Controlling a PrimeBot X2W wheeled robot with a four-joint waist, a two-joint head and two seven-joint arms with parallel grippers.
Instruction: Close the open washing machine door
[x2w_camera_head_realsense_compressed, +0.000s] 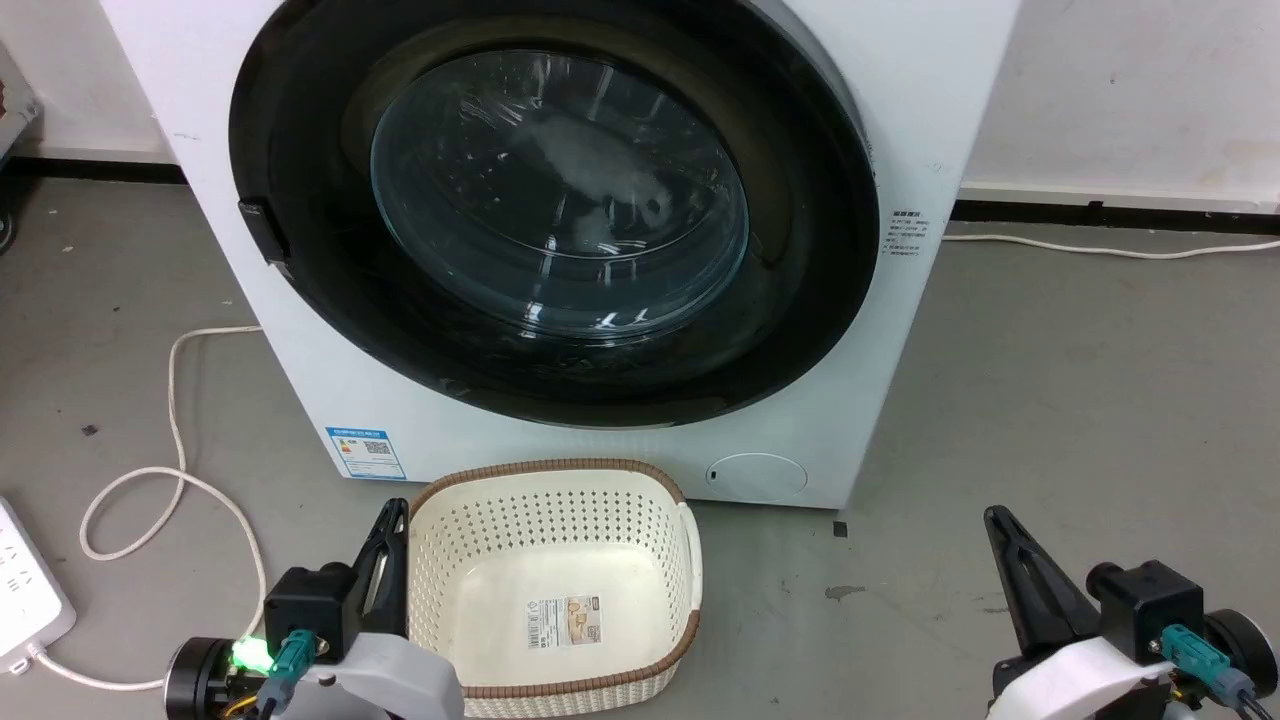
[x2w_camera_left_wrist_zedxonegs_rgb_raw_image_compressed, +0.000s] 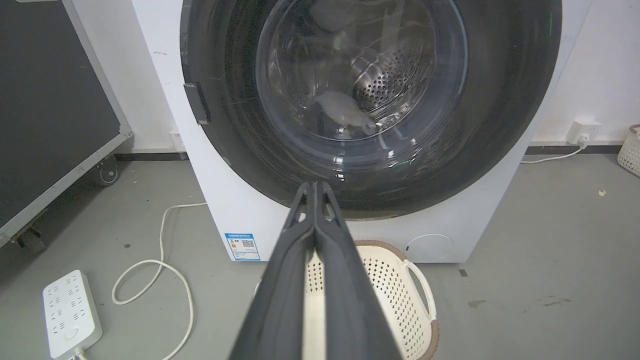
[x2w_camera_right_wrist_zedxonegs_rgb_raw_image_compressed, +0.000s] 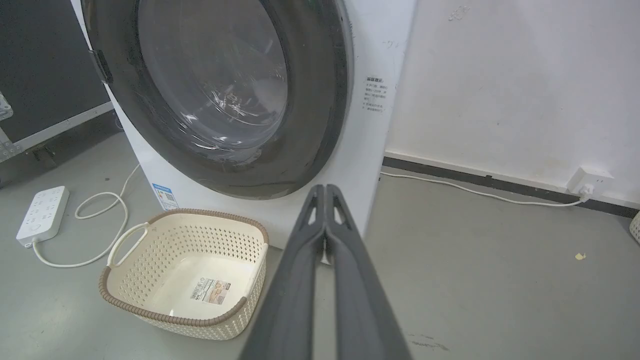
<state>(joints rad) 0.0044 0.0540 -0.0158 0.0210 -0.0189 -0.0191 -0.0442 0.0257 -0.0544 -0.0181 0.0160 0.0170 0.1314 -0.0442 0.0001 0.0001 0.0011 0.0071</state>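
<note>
Facing the washing machine door (x2w_camera_head_realsense_compressed: 555, 200), I find it lying flat against the white front panel (x2w_camera_head_realsense_compressed: 900, 100), its wide glossy black rim ringing a bulging clear glass bowl; a small dark catch (x2w_camera_head_realsense_compressed: 262, 228) sits on its left edge; something pale shows behind the glass. My left pincer (x2w_camera_head_realsense_compressed: 397, 512) has its fingers pressed together with nothing held, just beside the left rim of the cream basket (x2w_camera_head_realsense_compressed: 560, 470) standing on the floor (x2w_camera_head_realsense_compressed: 1050, 400) at the panel's foot; my right pincer (x2w_camera_head_realsense_compressed: 993, 515) is likewise pinched closed and empty, over bare floor, well apart from door and basket; both point up toward the door.
</note>
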